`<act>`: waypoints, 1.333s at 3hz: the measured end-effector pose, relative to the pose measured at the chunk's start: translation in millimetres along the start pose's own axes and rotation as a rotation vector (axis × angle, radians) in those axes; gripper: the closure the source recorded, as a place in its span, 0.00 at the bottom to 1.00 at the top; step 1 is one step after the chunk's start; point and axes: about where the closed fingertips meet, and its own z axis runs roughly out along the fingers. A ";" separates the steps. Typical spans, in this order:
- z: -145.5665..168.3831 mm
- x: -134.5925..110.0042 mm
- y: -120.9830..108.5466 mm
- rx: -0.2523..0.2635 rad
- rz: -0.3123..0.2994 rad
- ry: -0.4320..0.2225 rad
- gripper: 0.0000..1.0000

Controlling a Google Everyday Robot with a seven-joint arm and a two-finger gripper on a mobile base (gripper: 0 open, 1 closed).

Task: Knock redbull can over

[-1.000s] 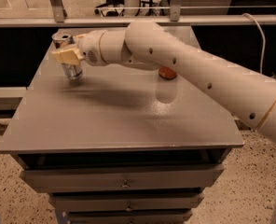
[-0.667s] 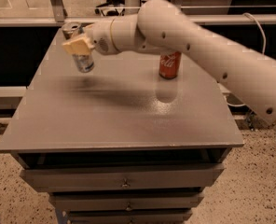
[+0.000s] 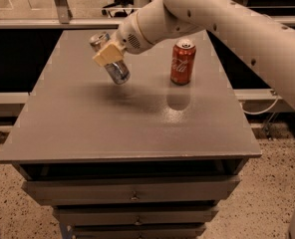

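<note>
The redbull can (image 3: 116, 69) is slim and silver-and-blue. It hangs tilted above the grey table top (image 3: 132, 118) at the back left, its silver top pointing up and left and its base lower right. My gripper (image 3: 109, 55) is shut around its middle, with one tan finger (image 3: 107, 54) lying across the can. A shadow lies on the table under the can. My white arm reaches in from the upper right.
A red Coca-Cola can (image 3: 182, 61) stands upright on the table, right of the redbull can and just below my arm. The table is a drawer cabinet with drawers (image 3: 132, 190) at the front. A railing runs behind the table.
My gripper has carried the redbull can from the back left corner toward the table's middle, and the can has tilted further. The Coca-Cola can now shows in full.
</note>
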 end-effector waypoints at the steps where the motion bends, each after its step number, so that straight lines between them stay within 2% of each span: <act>1: -1.0 41.3 16.0 -0.071 -0.029 0.195 1.00; 2: 2.3 69.4 32.0 -0.145 -0.089 0.365 0.98; 3: 7.8 77.8 39.8 -0.182 -0.123 0.431 0.75; 4: 15.2 82.9 47.6 -0.229 -0.160 0.473 0.44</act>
